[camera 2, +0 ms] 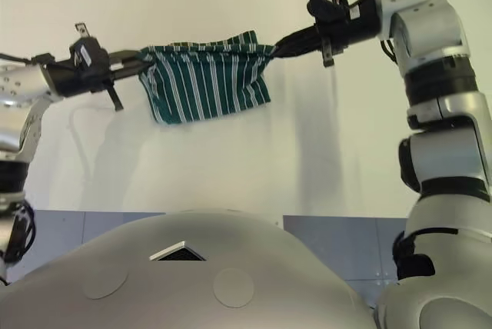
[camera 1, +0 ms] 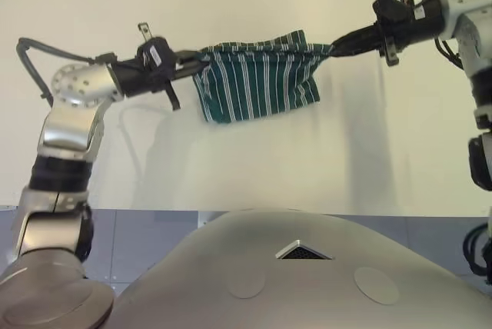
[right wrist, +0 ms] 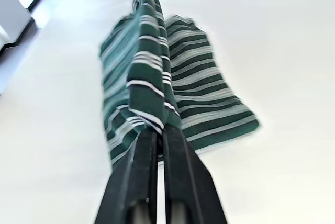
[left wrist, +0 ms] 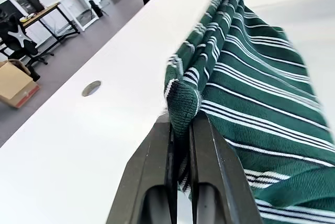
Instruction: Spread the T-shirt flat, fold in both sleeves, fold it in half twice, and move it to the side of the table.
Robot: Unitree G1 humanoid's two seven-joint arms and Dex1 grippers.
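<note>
My left gripper point(left wrist: 180, 127) clamps one end of the T-shirt point(camera 1: 257, 75); my right gripper point(right wrist: 159, 132) clamps the other; it hangs taut between them (green, white stripes) above the desk point(camera 1: 323, 167).

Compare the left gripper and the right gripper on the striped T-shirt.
The left gripper pinches the T-shirt's left end; the right gripper pinches its right end. In the head views the left gripper shows lower than the right gripper. Both are shut on the cloth, which is stretched between them.
</note>
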